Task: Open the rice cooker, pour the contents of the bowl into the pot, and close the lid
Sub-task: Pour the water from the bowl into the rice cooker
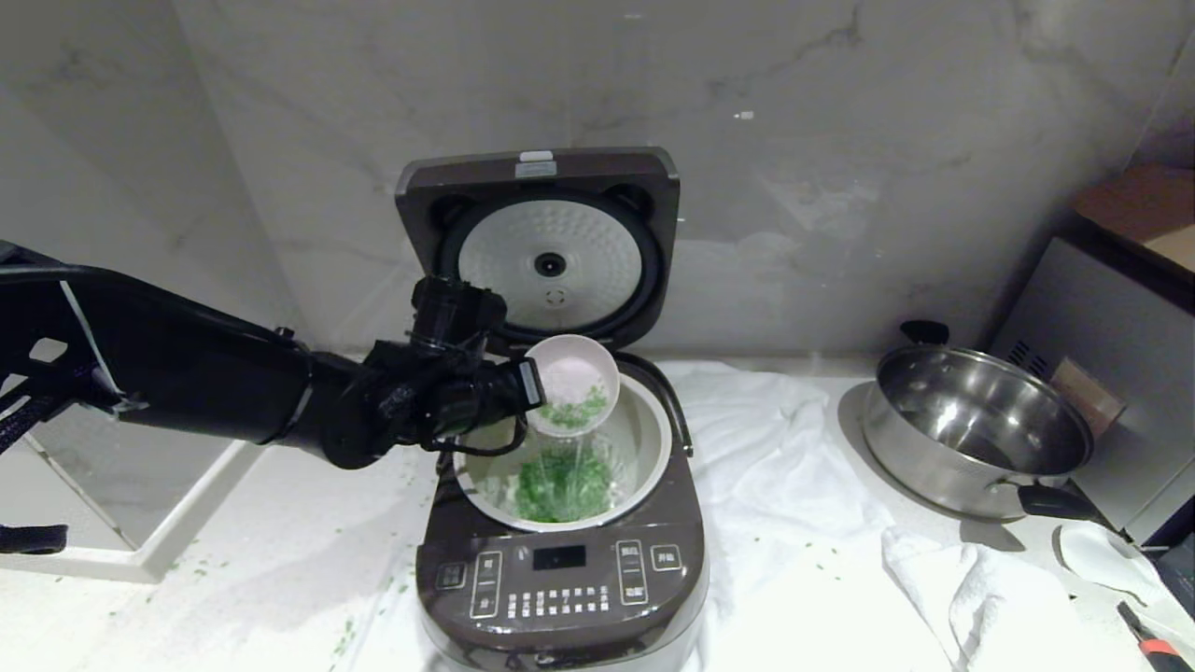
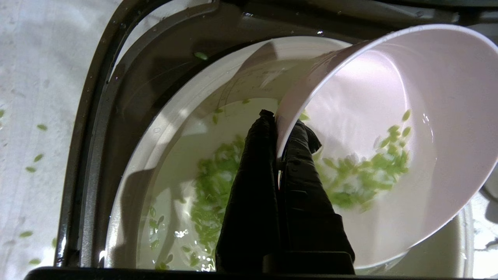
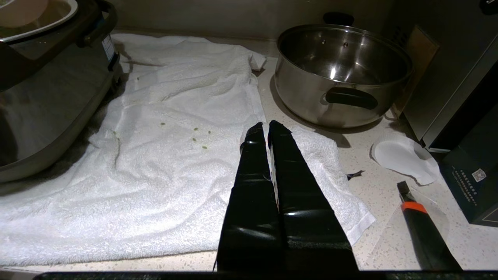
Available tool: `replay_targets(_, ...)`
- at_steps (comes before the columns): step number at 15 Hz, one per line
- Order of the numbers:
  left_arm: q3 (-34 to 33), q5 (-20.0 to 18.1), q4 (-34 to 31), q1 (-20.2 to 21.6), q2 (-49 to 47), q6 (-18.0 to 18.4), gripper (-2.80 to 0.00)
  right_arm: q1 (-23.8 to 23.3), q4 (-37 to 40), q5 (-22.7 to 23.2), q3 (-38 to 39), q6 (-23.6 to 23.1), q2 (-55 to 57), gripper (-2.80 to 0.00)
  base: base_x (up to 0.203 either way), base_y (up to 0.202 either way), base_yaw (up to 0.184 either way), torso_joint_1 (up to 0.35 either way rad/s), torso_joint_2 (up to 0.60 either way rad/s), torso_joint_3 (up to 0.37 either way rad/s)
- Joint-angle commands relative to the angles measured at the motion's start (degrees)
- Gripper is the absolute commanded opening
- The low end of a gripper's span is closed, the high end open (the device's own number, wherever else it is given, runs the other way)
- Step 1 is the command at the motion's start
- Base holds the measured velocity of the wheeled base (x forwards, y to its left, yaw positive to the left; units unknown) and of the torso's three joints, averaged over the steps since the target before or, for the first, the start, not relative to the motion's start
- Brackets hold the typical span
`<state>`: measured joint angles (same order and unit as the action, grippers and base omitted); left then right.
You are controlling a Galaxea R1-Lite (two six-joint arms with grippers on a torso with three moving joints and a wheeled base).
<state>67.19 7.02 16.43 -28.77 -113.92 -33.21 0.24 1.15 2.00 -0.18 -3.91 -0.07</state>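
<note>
Rice cooker (image 1: 560, 579): we saw a large, dark brown-grey, rounded-square body standing on the pale desk (image 1: 243, 560), its front panel carrying buttons, a small display and white labels.
Lid (image 1: 540, 243): it stood swung up against the marble wall, showing us a round, silvery-white, dimpled inner plate.
Pot (image 1: 653, 439): we noted a deep, round, cream vessel with smooth walls, seated in the cooker, with water and green bits at the bottom.
Bowl (image 1: 574, 373): small, round, smooth, pale pink outside and white inside; we found it tipped steeply over the pot, mouth turned sideways.
Contents (image 1: 571, 413): small bright green chopped bits clung near the bowl's low rim, and we saw more streaming into the pot.
Left hand (image 2: 278, 147): its black fingers were pinched tight on the bowl's rim, one inside and one outside.
Right hand (image 3: 265, 130): we saw its glossy black fingers pressed together, holding nothing, above a white terry towel (image 3: 155, 147).
Steel pan (image 1: 976, 429): shiny, round, with black handles, it sat well to the right of the cooker.
Stray bits: we spotted a few green pieces on the towel and desk.
</note>
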Motion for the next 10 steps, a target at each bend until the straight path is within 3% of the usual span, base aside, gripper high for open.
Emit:
replay_targets(1, -3.87, -0.20, 5.56, -0.22, 0.39, -0.34, -2.80, 0.02, 0.00, 0.02, 0.01, -0.05, 0.07, -2.80, 0.000, 0.000, 0.000, 0.000, 0.00, 0.000)
replay_targets(4, -11.17, -1.11, 25.86, -0.64, -1.19, -0.36, -2.80, 0.02, 0.00, 0.02, 0.01, -0.05, 0.07, -2.80, 0.000, 0.000, 0.000, 0.000, 0.00, 0.000)
replay_targets(8, -19.04, -3.55, 58.47, -0.65, -9.09, 0.65, -2.80, 0.02, 0.00, 0.02, 0.01, -0.05, 0.07, -2.80, 0.000, 0.000, 0.000, 0.000, 0.00, 0.000)
replay_targets(10, -20.27, -4.19, 66.27, -0.55, -13.16, 2.21, -2.80, 0.02, 0.00, 0.02, 0.01, -0.05, 0.07, -2.80, 0.000, 0.000, 0.000, 0.000, 0.00, 0.000)
